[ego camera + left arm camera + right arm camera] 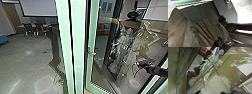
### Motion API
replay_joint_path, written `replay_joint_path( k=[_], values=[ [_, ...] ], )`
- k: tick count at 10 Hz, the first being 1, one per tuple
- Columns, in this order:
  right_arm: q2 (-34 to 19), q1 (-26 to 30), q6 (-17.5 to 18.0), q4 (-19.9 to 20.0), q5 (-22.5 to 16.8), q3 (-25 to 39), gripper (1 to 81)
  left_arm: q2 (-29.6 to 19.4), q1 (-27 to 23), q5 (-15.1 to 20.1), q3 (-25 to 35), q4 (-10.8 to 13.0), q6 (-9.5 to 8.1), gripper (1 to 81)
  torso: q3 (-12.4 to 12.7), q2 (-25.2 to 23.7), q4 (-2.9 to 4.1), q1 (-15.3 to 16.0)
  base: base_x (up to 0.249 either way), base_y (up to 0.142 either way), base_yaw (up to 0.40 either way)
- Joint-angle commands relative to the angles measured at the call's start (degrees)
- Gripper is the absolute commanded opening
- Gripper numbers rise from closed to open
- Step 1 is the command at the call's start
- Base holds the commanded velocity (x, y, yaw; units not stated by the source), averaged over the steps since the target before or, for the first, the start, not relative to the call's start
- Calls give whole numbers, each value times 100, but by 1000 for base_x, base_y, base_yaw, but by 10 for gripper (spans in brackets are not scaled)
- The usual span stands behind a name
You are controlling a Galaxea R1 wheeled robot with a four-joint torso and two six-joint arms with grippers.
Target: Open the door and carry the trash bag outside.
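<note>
On the right of the head view, my right gripper (140,64) is at the end of the dark arm, in front of the glass and right of the door handle (92,52). The handle sits on the pale green frame of a glass door (90,67). In the left wrist view the dark olive trash bag (184,31) hangs large and creased. Its folds draw together at my left gripper (219,41), which is shut on the bag. Part of the bag is cut off by the picture's edge.
Pale green posts (78,45) stand upright in the middle of the head view. Chairs (37,28) and a screen (40,7) are at the far left. A grey statue (122,47) shows at the glass, and again in the right wrist view as a slanting statue (206,67).
</note>
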Motion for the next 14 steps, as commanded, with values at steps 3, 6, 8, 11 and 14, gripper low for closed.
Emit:
replay_joint_path(
  k=[3,6,8,11,14],
  values=[
    [-14,1139,25,-183,-85,-499,811,35,-191,349,29,-42,-18,10,0,0,0,0,0,0,0],
    [784,1192,7,-146,608,-1735,811,18,-174,437,29,-59,-27,10,5,0,-2,-2,0,0,0],
    [1130,1262,-2,-137,1014,-2414,811,35,-165,437,29,-59,-27,10,5,0,-2,-4,0,0,0],
    [1271,1165,42,-102,1051,-2460,811,44,-156,437,29,-59,-27,10,6,-2,-6,-13,0,0,0],
    [1394,1016,314,3,1034,-2460,811,0,-165,437,29,-60,-27,10,6,-2,-6,-13,0,0,0]
  ],
)
